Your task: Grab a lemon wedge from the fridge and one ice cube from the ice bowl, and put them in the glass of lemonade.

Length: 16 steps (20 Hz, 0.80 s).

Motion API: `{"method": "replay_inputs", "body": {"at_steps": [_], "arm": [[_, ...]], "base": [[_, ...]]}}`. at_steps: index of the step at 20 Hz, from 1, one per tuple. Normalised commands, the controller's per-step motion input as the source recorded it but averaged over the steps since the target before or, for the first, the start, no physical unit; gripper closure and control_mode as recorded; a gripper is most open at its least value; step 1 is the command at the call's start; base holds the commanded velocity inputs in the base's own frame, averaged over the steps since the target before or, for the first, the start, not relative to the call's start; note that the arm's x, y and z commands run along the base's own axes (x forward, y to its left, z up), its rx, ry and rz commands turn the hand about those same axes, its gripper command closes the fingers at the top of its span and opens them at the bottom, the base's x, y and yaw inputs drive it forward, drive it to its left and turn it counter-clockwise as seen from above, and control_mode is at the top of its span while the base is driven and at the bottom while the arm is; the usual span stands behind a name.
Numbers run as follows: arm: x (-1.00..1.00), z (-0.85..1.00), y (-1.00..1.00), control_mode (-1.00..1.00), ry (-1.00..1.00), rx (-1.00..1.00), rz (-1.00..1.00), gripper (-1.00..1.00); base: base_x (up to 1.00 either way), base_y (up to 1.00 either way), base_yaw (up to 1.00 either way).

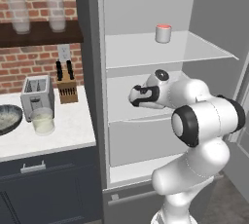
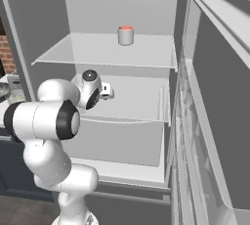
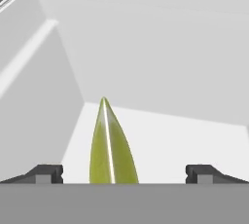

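Fridge (image 1: pixel 92 96) door open, white shelves exposed. Arm reaches into the middle shelf.

Step in hand: fetching the lemon wedge (image 3: pixel 112 150). Ice cube and drop into the glass not yet done, by the look of things.

Hand view: wedge lies on the shelf floor, narrow tip pointing away toward the back wall, sitting between the two fingertips (image 3: pixel 48 173) but left of centre, nearer the left tip. No contact visible on either side.

Claw (image 3: pixel 124 174) spread fully wide, released, holding nothing. From the base cameras the claw is tucked behind the wrist, so its height over the shelf is hard to judge; probably low, near the shelf surface.

Next move, as I judge it: nudge sideways to centre the wedge, ease forward a touch, then close. Wedge is small and tapered; it could slip out or tip if pinched near the thin end.

On the worktop (image 1: pixel 73 130) left of the fridge: glass of lemonade (image 1: pixel 43 121) just in front of the toaster (image 1: pixel 37 94), ice bowl (image 1: pixel 8 120) at the left edge, knife block (image 1: pixel 66 87) behind. Small red-topped cup (image 1: pixel 163 33) on the upper fridge shelf, not wanted.
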Motion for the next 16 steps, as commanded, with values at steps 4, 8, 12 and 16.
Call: {"method": "replay_inputs", "body": {"at_steps": [4, 8, 12, 16], "arm": [[0.00, -0.38, 0.00, -1.00, 0.00, 0.00, 0.00, -1.00], [0.00, -0.16, 0.00, -1.00, 0.00, 0.00, 0.00, -1.00], [-0.05, 0.00, 0.00, -1.00, 0.00, 0.00, 0.00, 1.00], [-0.14, 0.00, 0.00, -1.00, 0.00, 0.00, 0.00, 1.00]], "base": [[0.00, 0.00, 0.00], [0.00, 0.00, 0.00], [0.00, 0.00, 0.00], [0.00, 0.00, 0.00]]}}
